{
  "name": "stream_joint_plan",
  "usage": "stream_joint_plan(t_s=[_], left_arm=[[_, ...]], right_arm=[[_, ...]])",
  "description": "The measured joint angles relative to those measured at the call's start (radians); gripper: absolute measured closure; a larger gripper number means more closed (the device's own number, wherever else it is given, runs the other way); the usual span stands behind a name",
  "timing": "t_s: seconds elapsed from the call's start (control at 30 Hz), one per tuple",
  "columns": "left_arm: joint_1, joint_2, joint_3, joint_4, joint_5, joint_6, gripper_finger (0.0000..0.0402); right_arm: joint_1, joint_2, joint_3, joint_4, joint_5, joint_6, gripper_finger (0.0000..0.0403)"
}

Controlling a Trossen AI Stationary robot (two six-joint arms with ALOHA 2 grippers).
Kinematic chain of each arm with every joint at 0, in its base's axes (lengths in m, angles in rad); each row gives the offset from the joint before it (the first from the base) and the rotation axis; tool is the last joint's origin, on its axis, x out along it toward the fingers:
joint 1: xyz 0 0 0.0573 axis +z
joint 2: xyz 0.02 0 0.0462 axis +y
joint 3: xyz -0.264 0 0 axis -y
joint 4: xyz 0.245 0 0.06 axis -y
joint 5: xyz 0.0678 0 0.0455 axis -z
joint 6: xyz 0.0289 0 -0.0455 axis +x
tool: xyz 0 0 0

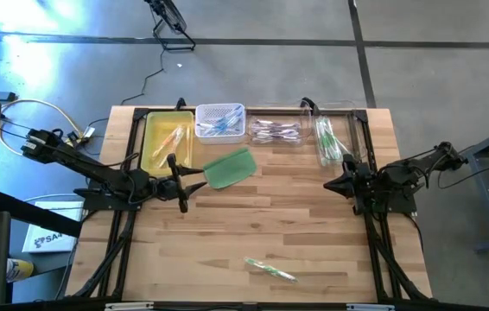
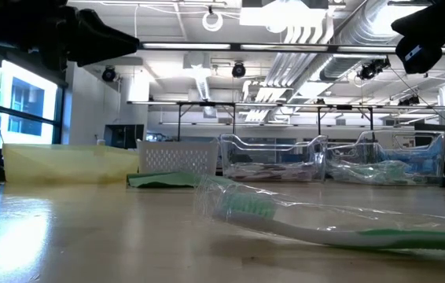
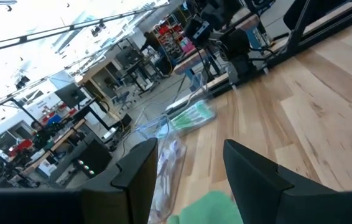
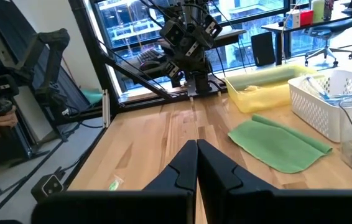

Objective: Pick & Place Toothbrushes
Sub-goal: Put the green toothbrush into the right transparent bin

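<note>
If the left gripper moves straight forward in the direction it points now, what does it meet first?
Nothing on the table: the left gripper, jaws open and empty, points toward the right arm's side, and the left wrist view shows the green cloth at the bottom edge, well below the jaws' line. The gripper is high over the table, so it would pass above.

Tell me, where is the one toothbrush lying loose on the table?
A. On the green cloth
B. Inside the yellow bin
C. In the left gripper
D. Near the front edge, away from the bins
D: the wrapped toothbrush lies alone on bare wood near the front edge, far from the bins at the back.
</note>
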Motion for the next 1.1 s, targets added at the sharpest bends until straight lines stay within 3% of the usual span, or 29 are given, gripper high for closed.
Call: stream_joint_plan(t_s=[0.37,0.67,0.87,1.1], left_arm=[[0.000,0.000,0.000,-0.010,0.001,-0.091,0.0224],[0.000,0.000,0.000,-0.088,0.087,-0.117,0.0224],[0.000,0.000,0.000,-0.052,0.088,-0.227,0.0224],[0.000,0.000,0.001,-0.049,0.089,-0.236,0.0224]], right_arm=[[0.000,0.000,0.000,0.001,-0.064,-0.004,0.0401],[0.000,0.000,0.000,0.001,-0.071,-0.010,0.0401],[0.000,0.000,0.000,0.002,-0.076,-0.008,0.0401],[0.000,0.048,0.001,0.091,-0.093,-0.004,0.0401]])
